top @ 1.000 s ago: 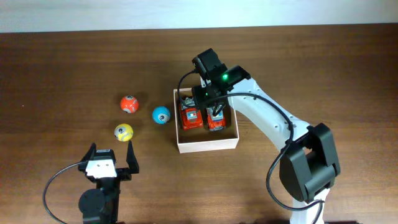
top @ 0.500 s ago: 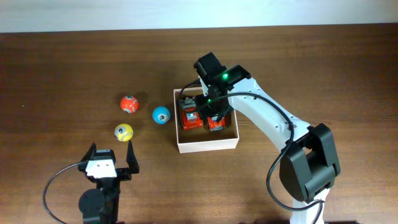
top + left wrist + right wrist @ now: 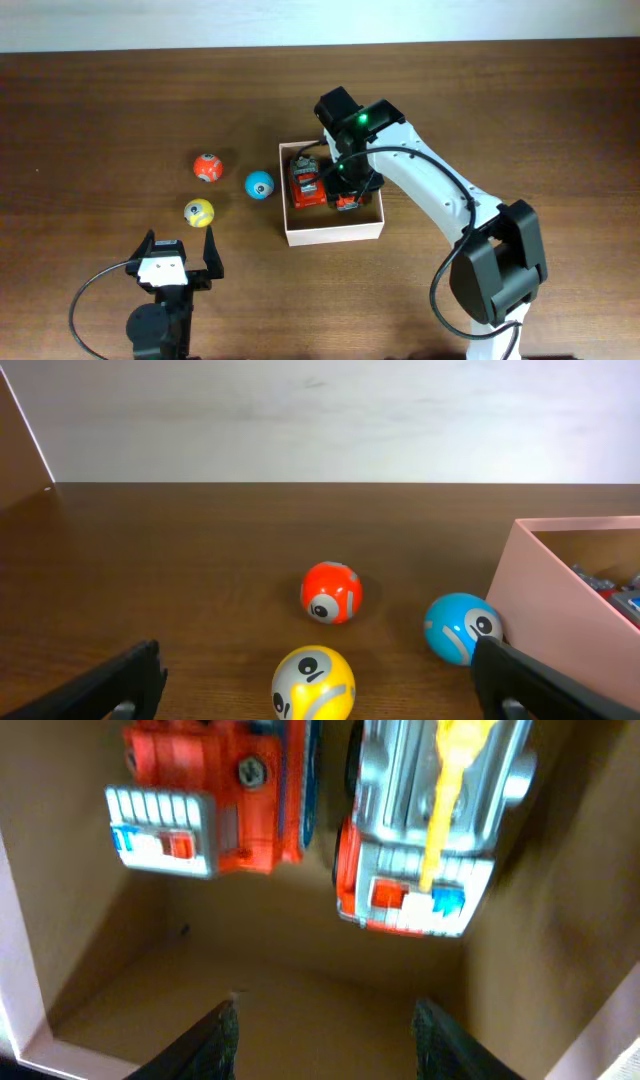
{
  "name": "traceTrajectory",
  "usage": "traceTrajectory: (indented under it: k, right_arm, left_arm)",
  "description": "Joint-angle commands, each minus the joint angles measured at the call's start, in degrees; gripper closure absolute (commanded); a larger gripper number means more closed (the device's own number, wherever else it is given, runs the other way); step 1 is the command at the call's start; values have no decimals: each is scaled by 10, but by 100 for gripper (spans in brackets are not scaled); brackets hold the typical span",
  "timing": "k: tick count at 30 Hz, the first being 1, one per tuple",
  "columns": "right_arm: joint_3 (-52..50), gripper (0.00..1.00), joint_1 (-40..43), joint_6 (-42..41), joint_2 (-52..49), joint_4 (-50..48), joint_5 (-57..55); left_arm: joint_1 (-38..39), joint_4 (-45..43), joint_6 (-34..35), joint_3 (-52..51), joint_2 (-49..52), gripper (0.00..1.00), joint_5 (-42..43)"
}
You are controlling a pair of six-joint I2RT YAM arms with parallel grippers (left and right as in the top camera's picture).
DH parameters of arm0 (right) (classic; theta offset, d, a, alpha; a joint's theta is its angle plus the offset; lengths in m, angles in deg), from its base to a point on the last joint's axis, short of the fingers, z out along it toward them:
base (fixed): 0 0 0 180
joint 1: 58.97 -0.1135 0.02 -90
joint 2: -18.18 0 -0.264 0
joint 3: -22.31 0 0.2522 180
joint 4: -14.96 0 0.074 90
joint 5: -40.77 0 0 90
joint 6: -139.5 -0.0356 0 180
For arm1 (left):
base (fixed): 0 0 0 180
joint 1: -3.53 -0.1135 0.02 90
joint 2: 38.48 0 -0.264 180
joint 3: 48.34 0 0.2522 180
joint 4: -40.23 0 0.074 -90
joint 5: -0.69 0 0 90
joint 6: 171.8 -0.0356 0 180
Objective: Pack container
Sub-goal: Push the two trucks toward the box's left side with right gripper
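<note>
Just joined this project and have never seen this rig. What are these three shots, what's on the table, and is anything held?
These are two robot arms at a wooden table, each ending in a two-finger gripper. The wide shot comes from a fixed camera overhead. The other two come from a camera on each wrist, with that gripper's own fingers at the bottom edge.

The left gripper sits open near the front of the table and holds nothing. It faces a red ball, a blue ball and a yellow ball.

The right gripper hangs over the floor of the container, a shallow pale box, open and empty. Inside, a red truck and a silver truck lie side by side.
</note>
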Motion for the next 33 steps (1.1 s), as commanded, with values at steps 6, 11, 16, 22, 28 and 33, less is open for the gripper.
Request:
traceTrajectory:
  k: [6, 11, 16, 22, 28, 33]
  right_arm:
    - [11, 49, -41, 2, 13, 1, 3]
    - [10, 49, -68, -33, -1, -10, -29]
    - [10, 50, -71, -93, -11, -10, -63]
    - [4, 50, -71, -123, -28, -10, -82]
    - [-23, 50, -70, -128, -31, -26, -99]
    - [-34, 50, -69, -130, -32, -49, -105]
  left_arm:
    - [2, 5, -11, -1, -3, 1, -2]
    - [2, 5, -11, -1, -3, 1, -2]
    - [2, 5, -11, -1, -3, 1, -2]
    - [2, 5, -11, -1, -3, 1, -2]
    - [2, 5, -11, -1, -3, 1, -2]
    - [2, 5, -11, -1, -3, 1, -2]
